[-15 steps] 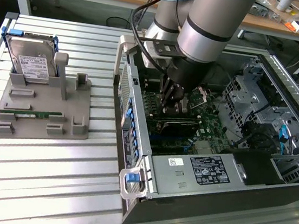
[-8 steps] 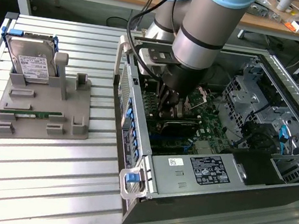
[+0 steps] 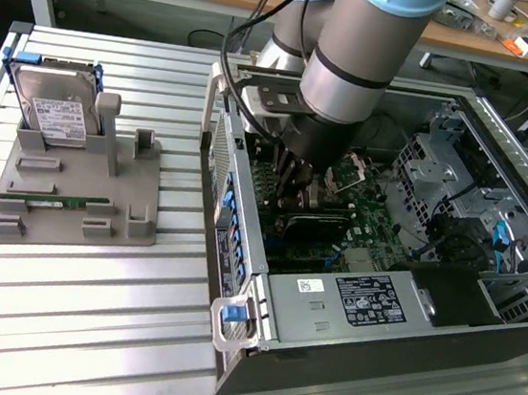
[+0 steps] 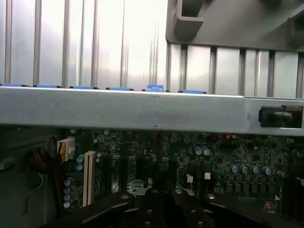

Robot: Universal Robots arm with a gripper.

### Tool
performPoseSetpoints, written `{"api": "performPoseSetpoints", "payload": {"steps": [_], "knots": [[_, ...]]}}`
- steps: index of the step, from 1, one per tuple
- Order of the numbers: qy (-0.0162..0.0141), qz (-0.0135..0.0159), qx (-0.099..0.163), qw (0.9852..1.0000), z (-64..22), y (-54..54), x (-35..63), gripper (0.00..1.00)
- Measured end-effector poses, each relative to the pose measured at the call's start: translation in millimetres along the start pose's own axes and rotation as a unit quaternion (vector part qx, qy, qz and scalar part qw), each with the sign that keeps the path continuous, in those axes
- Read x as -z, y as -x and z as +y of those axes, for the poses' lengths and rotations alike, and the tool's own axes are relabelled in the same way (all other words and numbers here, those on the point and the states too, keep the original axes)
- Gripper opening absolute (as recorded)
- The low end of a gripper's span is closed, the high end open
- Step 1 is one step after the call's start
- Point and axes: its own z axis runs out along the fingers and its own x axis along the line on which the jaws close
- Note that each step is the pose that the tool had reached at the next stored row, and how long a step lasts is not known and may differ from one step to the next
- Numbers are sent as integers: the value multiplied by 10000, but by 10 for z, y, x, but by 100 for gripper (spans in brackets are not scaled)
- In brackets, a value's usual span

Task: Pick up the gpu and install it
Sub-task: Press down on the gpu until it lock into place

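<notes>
Open computer case (image 3: 366, 306) on the bench (image 3: 86, 311), toward the exterior view's right; parts holder (image 3: 75, 203) to its left, carrying hard drive (image 3: 57, 114) and RAM stick (image 3: 56, 200).

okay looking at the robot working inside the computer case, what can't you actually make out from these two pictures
- Whether the gpu is seated in its slot: in the exterior view the slot is hidden beneath the card, low in the dark case.
- The card's silver bracket: not visible in the exterior view, hidden behind the case wall.
- Text on the hard drive label: too small in the exterior view.
- The motherboard slots below the pincer in the wrist view: dark, blocked by the fingers.
</notes>
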Motion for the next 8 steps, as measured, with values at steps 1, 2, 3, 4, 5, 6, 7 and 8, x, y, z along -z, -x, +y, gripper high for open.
{"api": "performPoseSetpoints", "payload": {"steps": [1,2,3,4,5,6,7,8], "knots": [[0,1,1,10000,3,-1,80,11],[3,0,1,10000,-20,-3,138,11],[45,-13,3,10000,-143,-10,147,11],[89,-29,4,10000,-246,-14,153,11],[122,-43,5,9999,-319,-19,157,11],[202,-78,9,9998,-497,-27,166,11],[252,-100,11,9996,-610,-32,172,11],[275,-114,14,9996,-687,-36,176,11]]}}
